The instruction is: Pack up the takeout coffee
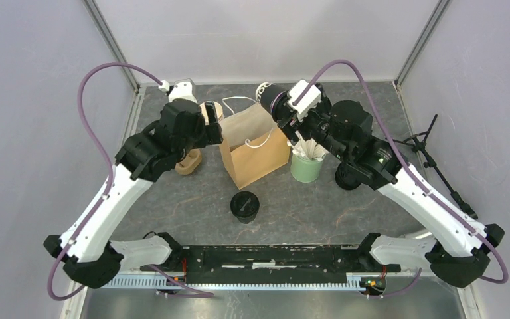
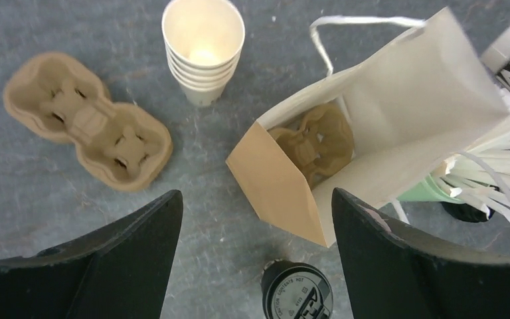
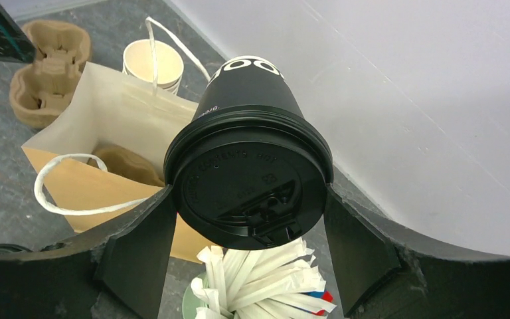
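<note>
white-and-black arms (image 1: 106, 203), looping purple cables (image 1: 82, 93), black jaws

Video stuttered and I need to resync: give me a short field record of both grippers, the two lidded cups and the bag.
left gripper: open, empty, by the bag's left side
right gripper: shut on held cup
held cup: black, lidded, tipped sideways in the air at the bag's far edge
second cup: black, lidded, upright on the table, on the near side of the bag
bag: upright, mouth open
bag carrier: inside the bag, no cup in it
spare carrier: on the table, left of the bag
cups packed: none
</note>
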You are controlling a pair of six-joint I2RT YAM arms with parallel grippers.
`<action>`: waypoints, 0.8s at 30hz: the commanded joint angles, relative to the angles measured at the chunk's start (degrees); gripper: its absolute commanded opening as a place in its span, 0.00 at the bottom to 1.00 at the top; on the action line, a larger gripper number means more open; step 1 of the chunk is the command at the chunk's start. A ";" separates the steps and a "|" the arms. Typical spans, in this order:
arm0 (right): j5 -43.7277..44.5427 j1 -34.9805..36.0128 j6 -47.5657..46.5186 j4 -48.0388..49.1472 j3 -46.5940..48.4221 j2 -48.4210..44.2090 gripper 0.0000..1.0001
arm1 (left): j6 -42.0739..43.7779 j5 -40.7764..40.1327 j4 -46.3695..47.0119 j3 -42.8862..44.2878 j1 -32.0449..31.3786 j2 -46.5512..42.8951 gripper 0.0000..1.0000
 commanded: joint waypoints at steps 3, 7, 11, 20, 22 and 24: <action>-2.63 -0.35 -2.90 -9.91 7.13 1.98 0.80 | -10.40 10.15 -6.41 1.85 3.51 4.21 0.85; -5.23 -0.48 -3.82 -12.97 7.93 2.97 0.80 | -10.92 11.54 -5.13 2.04 3.77 6.54 0.83; -6.88 -0.48 -3.73 -13.76 8.44 3.93 0.78 | -9.34 10.64 -5.13 2.07 4.55 9.74 0.80; -9.98 -0.49 -7.30 -15.82 12.09 6.44 0.79 | 1.05 10.60 -0.34 2.67 5.05 12.65 0.47; -10.78 -0.46 -8.82 -18.13 14.06 7.62 0.79 | 4.03 11.12 1.67 2.07 5.20 12.09 0.32; -10.79 -0.48 -10.55 -20.77 17.02 9.01 0.79 | 7.43 11.99 1.91 2.49 5.51 11.78 0.19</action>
